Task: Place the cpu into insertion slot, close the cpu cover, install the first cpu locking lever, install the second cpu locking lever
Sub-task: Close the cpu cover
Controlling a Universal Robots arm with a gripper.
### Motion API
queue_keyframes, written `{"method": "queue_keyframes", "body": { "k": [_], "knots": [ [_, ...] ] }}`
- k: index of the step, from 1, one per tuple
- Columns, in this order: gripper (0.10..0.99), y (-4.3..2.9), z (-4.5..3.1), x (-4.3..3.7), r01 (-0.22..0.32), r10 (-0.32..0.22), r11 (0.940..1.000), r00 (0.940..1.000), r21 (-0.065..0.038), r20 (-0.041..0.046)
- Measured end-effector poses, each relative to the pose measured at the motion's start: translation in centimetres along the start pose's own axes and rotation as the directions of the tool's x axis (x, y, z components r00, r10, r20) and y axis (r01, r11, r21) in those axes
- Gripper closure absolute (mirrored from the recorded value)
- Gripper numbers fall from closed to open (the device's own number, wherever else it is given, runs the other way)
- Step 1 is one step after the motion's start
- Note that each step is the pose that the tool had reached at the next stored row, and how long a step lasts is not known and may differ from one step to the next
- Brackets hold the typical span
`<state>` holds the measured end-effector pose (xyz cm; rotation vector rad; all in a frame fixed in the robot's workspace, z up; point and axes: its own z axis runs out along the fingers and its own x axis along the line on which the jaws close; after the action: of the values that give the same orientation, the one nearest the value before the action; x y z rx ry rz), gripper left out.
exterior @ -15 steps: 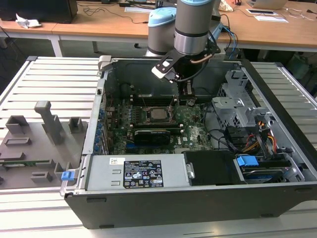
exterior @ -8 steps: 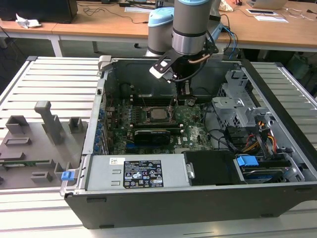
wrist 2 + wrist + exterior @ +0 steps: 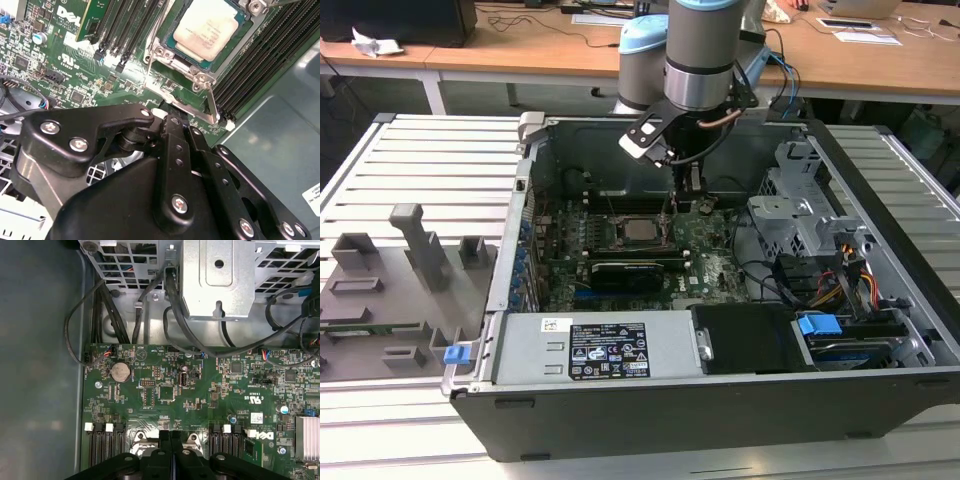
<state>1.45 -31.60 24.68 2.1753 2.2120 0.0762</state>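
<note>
The cpu [image 3: 207,27], a pale silver square, lies in the insertion slot [image 3: 172,65] on the green board; in the exterior view the cpu [image 3: 640,230] sits mid-case. The cpu cover [image 3: 200,80], a thin silver frame, stands open beside it. A thin metal lever [image 3: 214,102] runs along the socket edge beside the memory slots. My gripper [image 3: 175,119] is shut, its tips right at the socket's edge by the cover's tab. In the exterior view the gripper [image 3: 672,212] hangs low just to that view's right of the cpu. In the first wrist view the gripper [image 3: 170,434] shows both fingers pressed together.
Long black memory slots [image 3: 250,65] flank the socket. A black card [image 3: 630,270] lies in front of it. A metal drive cage [image 3: 790,210] and cables [image 3: 840,280] fill the case's right in the exterior view, the power supply [image 3: 590,350] its front. A grey fixture tray [image 3: 400,270] stands outside.
</note>
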Motion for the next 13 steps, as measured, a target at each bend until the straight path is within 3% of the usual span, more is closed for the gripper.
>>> {"method": "queue_keyframes", "body": {
  "k": [13],
  "knots": [
    [0.980,-0.43,-0.03,0.01,0.000,0.000,1.0000,1.0000,0.000,0.0000]
  ]
}}
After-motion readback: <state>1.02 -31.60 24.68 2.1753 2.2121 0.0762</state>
